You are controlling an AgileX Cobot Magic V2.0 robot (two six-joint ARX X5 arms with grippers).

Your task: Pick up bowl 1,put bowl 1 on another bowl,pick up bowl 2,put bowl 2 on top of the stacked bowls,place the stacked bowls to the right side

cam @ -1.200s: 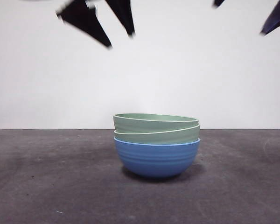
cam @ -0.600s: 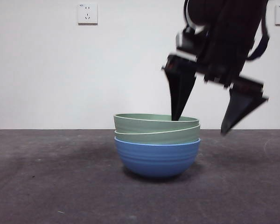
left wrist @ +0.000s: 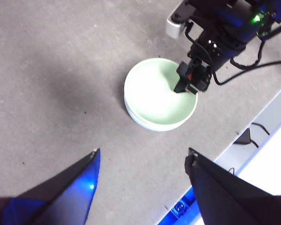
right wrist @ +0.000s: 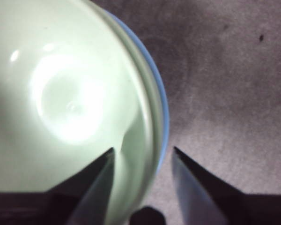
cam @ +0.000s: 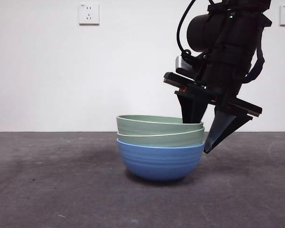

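Observation:
The stacked bowls stand mid-table: a blue ridged bowl (cam: 159,161) holds two pale green bowls (cam: 159,125) nested in it. My right gripper (cam: 199,136) is open and straddles the stack's right rim, one jaw inside the top green bowl and one outside by the blue wall. In the right wrist view the green bowl (right wrist: 61,103) and the blue rim (right wrist: 163,110) pass between my right gripper (right wrist: 144,150). My left gripper (left wrist: 144,151) hangs open high above, looking down on the bowls (left wrist: 152,96) and the right arm (left wrist: 210,37).
Dark grey table (cam: 52,180) stretches to both sides of the stack. A white wall with two sockets (cam: 89,13) lies behind. The left wrist view shows the table's edge (left wrist: 267,110) with cables beyond it.
The right arm has come down from the top of the view and lowered its open jaws over the stack's right rim. The left arm's tips have risen out of the front view.

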